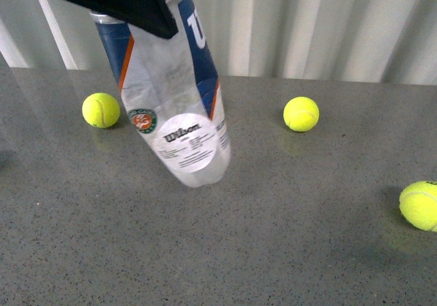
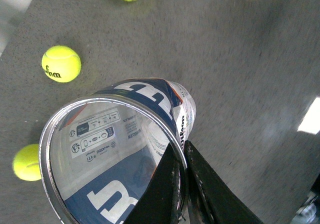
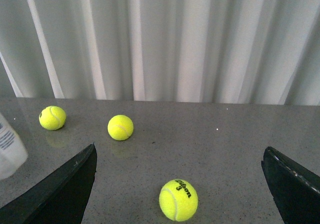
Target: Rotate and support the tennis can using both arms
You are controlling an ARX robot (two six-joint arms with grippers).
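Grips the metal rim of the tall clear plastic tennis can (image 1: 179,125) with the thin-fingered black left hand (image 2: 181,151), one finger inside, one outside. Holds the black right hand (image 3: 180,154) spread wide, empty, apart from that can.

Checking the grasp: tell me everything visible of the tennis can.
The tennis can is a clear plastic tube with navy, white and orange Wilson label, round white sticker and metal rim, open and empty. It leans tilted, the left gripper pinching its rim wall; whether its base touches the table is unclear.
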